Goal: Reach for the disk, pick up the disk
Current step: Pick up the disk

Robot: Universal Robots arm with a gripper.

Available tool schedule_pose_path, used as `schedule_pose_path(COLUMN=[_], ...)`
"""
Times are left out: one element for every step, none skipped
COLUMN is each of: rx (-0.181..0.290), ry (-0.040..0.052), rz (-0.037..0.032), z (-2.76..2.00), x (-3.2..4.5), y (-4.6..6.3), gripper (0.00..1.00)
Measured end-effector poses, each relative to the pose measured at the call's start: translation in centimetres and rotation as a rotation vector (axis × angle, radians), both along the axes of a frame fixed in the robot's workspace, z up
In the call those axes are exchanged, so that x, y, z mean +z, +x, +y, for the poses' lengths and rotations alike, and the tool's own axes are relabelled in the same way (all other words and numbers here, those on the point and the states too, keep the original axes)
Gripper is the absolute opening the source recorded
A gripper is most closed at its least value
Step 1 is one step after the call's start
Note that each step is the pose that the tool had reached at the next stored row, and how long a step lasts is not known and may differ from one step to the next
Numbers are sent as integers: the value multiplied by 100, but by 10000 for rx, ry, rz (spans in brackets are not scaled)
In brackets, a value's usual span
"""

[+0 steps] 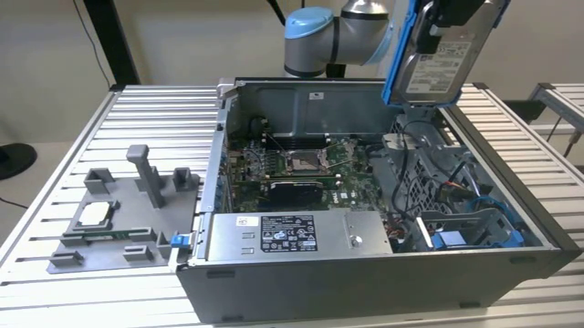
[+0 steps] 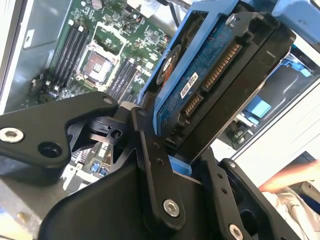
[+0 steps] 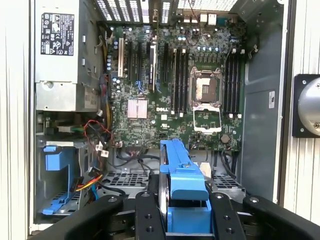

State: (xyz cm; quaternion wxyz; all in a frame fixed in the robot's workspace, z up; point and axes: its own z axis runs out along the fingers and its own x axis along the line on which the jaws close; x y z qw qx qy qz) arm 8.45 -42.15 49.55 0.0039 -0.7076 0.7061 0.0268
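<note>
— Where did all this sit?

— On a ribbed metal desk [image 1: 73,137] against a pale wall. An open computer case [image 1: 365,273] lay on it, side panel off, green circuit board [image 1: 292,164] bare inside. A grey holder [image 1: 119,219] with a small square chip stood on the desk at the exterior view's left, well apart from my work.

— And your hand?

— My hand [image 3: 186,210] was closed on the disk [image 1: 442,58], one dark finger [image 2: 155,165] pressed to each broad side. I had it up in the air, above the case's far rim toward the exterior view's right, touching nothing else.

— So which step was that?

— I judged the reach done and the pick-up essentially made: the disk hung clear of the case and its empty blue bay [image 1: 470,236]. What it called for was a firm, steady grip, since the thing was tall and clamped near one end, so a jolt could tip it.

— How did the disk look?

— Flat, silver, rectangular, held on edge. White printed label on one face, a blue circuit side with its connector strip on the other in the second wrist view, and a blue plastic frame [image 3: 185,175] clipped round it.
</note>
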Motion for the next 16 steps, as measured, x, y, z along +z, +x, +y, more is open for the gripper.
schedule_pose_path(rx=[0,0,0,0,0,0,1,0,0,0,0,0,0,0,0,0], ry=[1,0,1,0,1,1,0,0,0,1,0,0,0,0,0,1], rz=[0,0,0,0,0,0,0,0,0,1,1,1,2,3,4,5], z=[-9,-22,-38,-57,-77,-101,-122,-147,-169,-192,-214,-236,-259,-281,-304,-326], x=[-1,0,-1,-1,-1,-1,-1,-1,-1,-2,-2,-2,-2,-2,-3,-3], y=[0,0,0,0,0,0,0,0,0,0,0,0,0,0,0,0], gripper=[0,0,0,0,0,0,0,0,0,0,0,0,0,0,0,0])
